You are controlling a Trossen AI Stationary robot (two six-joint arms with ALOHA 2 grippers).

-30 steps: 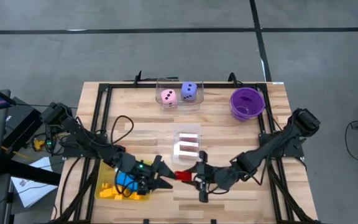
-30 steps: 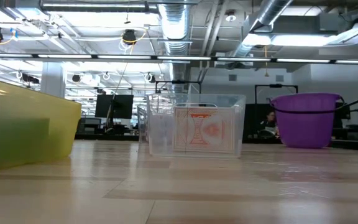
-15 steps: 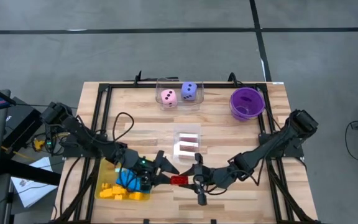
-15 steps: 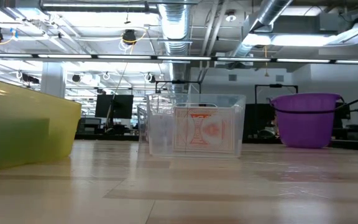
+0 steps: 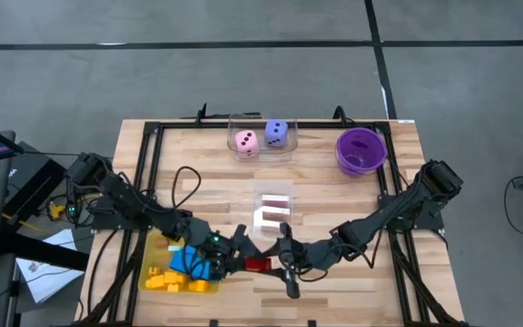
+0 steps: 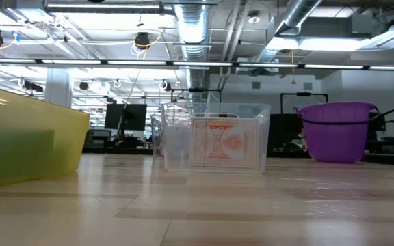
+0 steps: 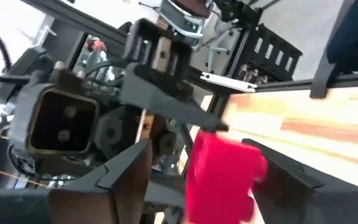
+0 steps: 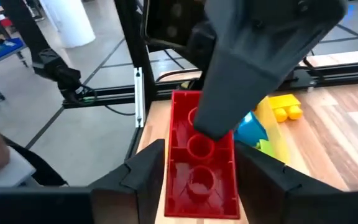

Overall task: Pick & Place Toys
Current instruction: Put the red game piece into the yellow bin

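Observation:
A red brick (image 5: 260,264) hangs above the table's near middle, between my two grippers. My right gripper (image 5: 278,261) comes from the table's right and is shut on it. My left gripper (image 5: 242,253) comes from the left; its open fingers stand on either side of the brick's (image 7: 222,177) other end. Blue and yellow toys (image 5: 184,268) lie in the yellow tray (image 5: 155,272) behind the left gripper. A pink die (image 5: 246,142) and a purple die (image 5: 277,133) sit in a clear box at the far edge. The low view shows neither gripper. My right gripper pinches the brick's two long sides (image 8: 171,180) between its fingers, near level, from the table's right. The brick is lifted clear, its hollow underside (image 8: 199,171) facing the wrist camera. My left gripper has one finger (image 8: 247,74) over the hollow face at the brick's far end. A gap shows beside its other finger (image 7: 126,177). I cannot tell whether it touches the brick.
A clear box with playing cards (image 5: 273,210) stands mid-table, just beyond the grippers. A purple bowl (image 5: 361,150) stands at the far right. The black frame rails (image 5: 143,182) run along the table's left and right sides.
My left gripper has moved toward the table's right, up to the red brick, so its fingers now stand around the brick's end. My right gripper has kept the brick lifted and brought it slightly toward the left gripper.

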